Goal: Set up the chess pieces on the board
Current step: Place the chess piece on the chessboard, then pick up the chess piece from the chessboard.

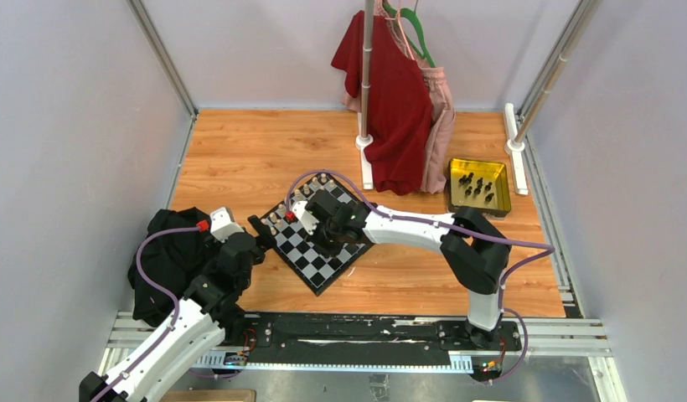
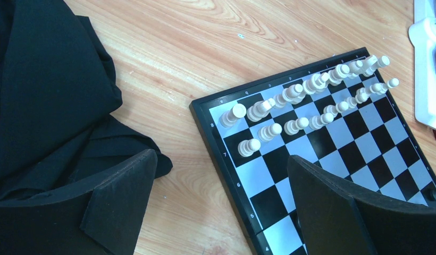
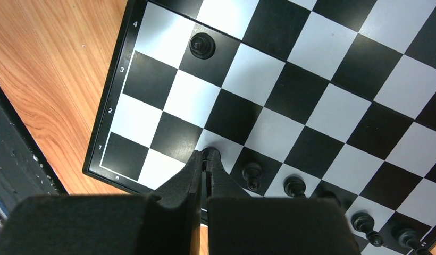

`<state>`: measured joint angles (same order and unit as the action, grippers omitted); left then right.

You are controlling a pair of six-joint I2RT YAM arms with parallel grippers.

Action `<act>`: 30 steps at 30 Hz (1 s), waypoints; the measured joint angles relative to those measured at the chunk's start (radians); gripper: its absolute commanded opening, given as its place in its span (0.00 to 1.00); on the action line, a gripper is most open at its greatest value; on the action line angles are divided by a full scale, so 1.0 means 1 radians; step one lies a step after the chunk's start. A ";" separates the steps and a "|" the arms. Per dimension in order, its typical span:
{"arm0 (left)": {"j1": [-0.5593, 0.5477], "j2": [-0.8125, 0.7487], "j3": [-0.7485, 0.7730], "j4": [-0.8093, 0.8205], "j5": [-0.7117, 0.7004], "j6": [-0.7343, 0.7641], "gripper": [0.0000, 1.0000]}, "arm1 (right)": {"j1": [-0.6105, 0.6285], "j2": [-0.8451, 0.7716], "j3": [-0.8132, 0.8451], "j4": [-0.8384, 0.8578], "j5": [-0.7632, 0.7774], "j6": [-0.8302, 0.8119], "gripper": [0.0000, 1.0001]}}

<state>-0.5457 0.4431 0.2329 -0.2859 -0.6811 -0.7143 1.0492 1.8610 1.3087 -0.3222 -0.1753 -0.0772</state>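
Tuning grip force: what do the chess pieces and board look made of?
Cream pieces: likely moulded plastic, smooth with soft sheen. Black pieces: same look, glossy highlights. Board: probably printed plastic or laminate, flat satin squares, thin raised rim; can't confirm.

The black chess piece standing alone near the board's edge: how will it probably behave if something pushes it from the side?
The lone black piece stands upright on a small round base, so a side push would probably tip it. Being round, it may then roll. It is far smaller than the right end effector, so it is likely very light.
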 measured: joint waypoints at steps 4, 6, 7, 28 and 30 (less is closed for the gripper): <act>0.000 0.000 0.000 0.000 0.000 0.000 1.00 | 0.000 -0.001 -0.007 0.012 0.003 0.003 0.09; 0.000 0.000 0.000 0.000 0.000 0.000 1.00 | 0.000 -0.002 -0.008 0.016 0.004 0.005 0.16; 0.000 0.000 0.000 0.000 0.000 0.000 1.00 | 0.000 -0.002 -0.009 0.016 0.004 0.006 0.18; 0.000 -0.029 -0.001 -0.008 -0.006 -0.008 1.00 | 0.008 -0.014 0.056 -0.006 0.029 -0.008 0.28; 0.000 -0.053 -0.005 -0.009 -0.011 -0.013 1.00 | 0.011 -0.003 0.091 -0.007 0.028 -0.015 0.28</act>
<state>-0.5457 0.3904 0.2276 -0.2951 -0.6926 -0.7269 1.0607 1.8576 1.3994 -0.3294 -0.1474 -0.0921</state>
